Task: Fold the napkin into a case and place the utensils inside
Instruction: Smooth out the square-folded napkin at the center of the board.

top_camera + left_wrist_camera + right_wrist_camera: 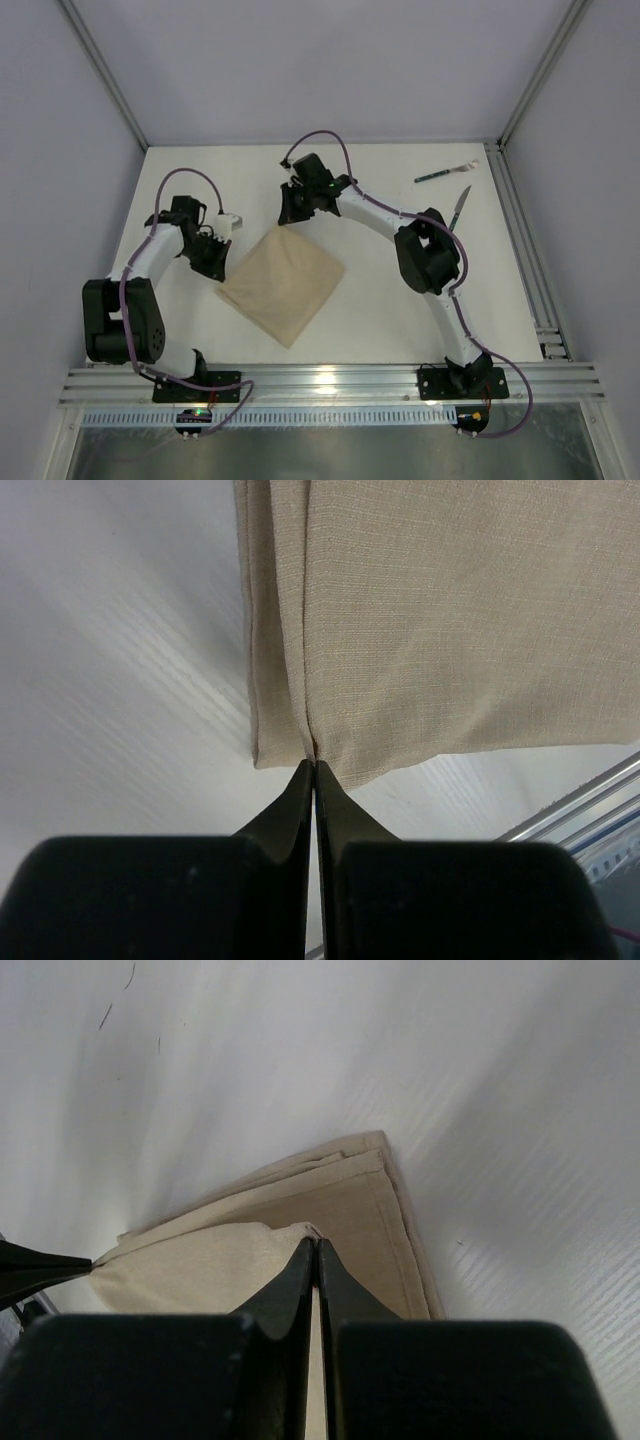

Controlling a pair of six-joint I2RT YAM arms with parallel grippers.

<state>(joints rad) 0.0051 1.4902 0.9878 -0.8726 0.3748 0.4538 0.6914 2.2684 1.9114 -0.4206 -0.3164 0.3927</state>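
Note:
The beige napkin (285,285) lies folded in a diamond at the middle of the white table (400,320). My left gripper (222,274) is at its left corner and is shut on the cloth's edge (315,763), pinching a crease in the napkin (450,620). My right gripper (286,222) is at the far corner, shut on the tip of the napkin's top layer (317,1240), with further layers of napkin (360,1195) lying under it. The utensils lie at the far right: a green-handled fork (445,173) and a knife (461,205) partly behind my right arm. No case shows.
An aluminium rail (520,250) runs along the table's right edge and another along the near edge (330,380). White walls close in the back and both sides. My right arm's elbow (428,255) hangs over the table just right of the napkin.

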